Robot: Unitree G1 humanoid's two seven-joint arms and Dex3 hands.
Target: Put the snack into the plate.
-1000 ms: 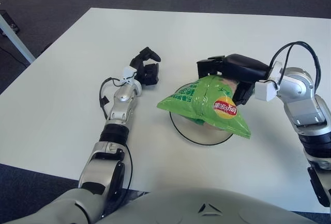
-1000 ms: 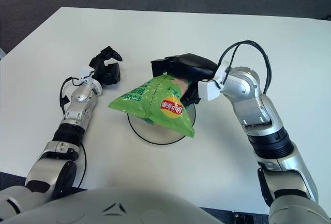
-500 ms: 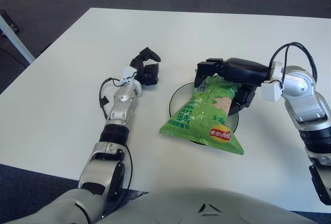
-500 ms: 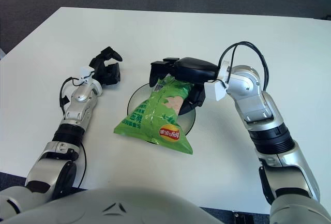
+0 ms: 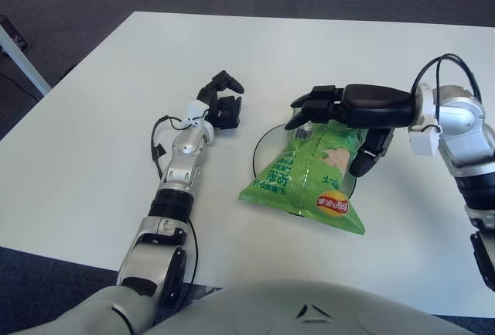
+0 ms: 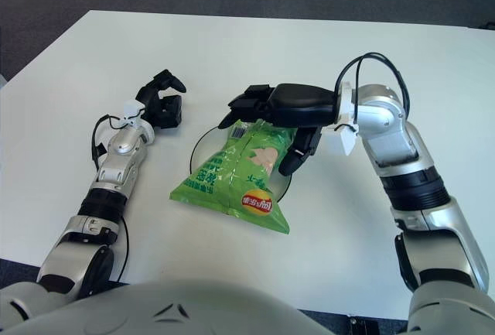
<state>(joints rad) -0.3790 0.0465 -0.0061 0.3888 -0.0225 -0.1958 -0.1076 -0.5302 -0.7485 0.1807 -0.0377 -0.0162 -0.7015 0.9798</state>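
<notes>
snack: green crisp bag (image 5: 309, 172) lies flat across the plate (image 5: 263, 145), label end toward you. It overhangs the plate's near rim and part of it rests on the bench (image 5: 93, 126).
plate: round and dark-rimmed, mostly hidden under the bag; only its left arc and a bit of the right rim show.
right hand: right hand (image 5: 340, 111) sits over the far end of the bag with its fingers (image 5: 309, 103) stretched out and its thumb hanging down on the right side. It grips nothing you can see. Whether the fingertips touch the foil, you cannot tell.
left hand: left hand (image 5: 220, 103) is parked on the bench left of the plate, fingers curled, holding nothing.
handling: judge it light, puffy and soft. The foil looks slick and will crumple, and the contents crush easily. The bag will flop if you lift it by one corner.
where to hold: take the top seam or pinch across the far end, lightly. Don't squeeze the middle.
progress: bag looks mostly placed. You may want to nudge it farther onto the plate so less hangs over.
risk: a slide on the rim could tip the plate.
</notes>
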